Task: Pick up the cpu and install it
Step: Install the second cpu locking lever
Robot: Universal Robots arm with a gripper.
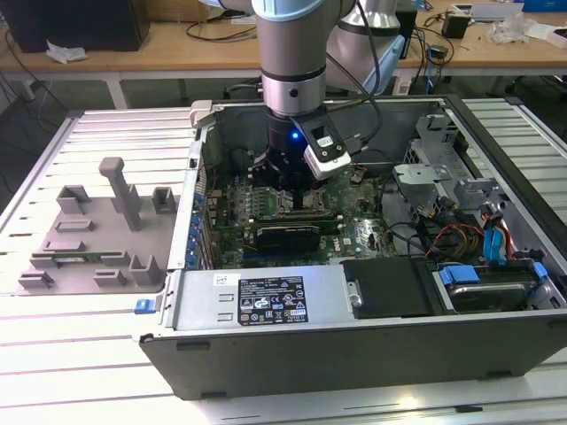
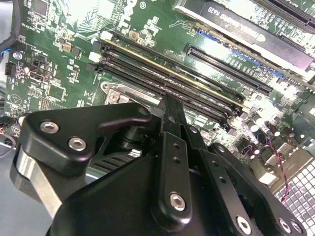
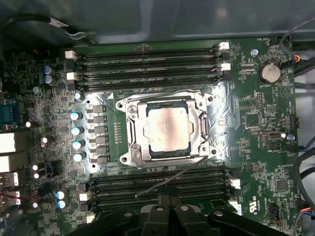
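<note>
The cpu (image 3: 167, 129), a pale silver square, lies flat inside the metal-rimmed socket frame (image 3: 132, 147) on the green motherboard (image 3: 256, 118). A thin retention lever (image 3: 172, 177) slants out from the socket across the memory slots. In the exterior view my gripper (image 1: 297, 199) hangs inside the open computer case (image 1: 354, 336), straight above the socket area. In both wrist views its black fingers (image 3: 160, 219) meet with nothing between them; the gripper (image 2: 170, 105) is shut and stands a little off the cpu, over the memory slots beside the socket.
Memory slots (image 3: 147, 64) flank the socket on two sides. A long black card (image 1: 288, 237) sits near the socket, a power supply (image 1: 266, 301) along the front wall, and cables and drive bays (image 1: 483, 239) at the exterior view's right. A grey fixture (image 1: 97, 230) stands outside the case.
</note>
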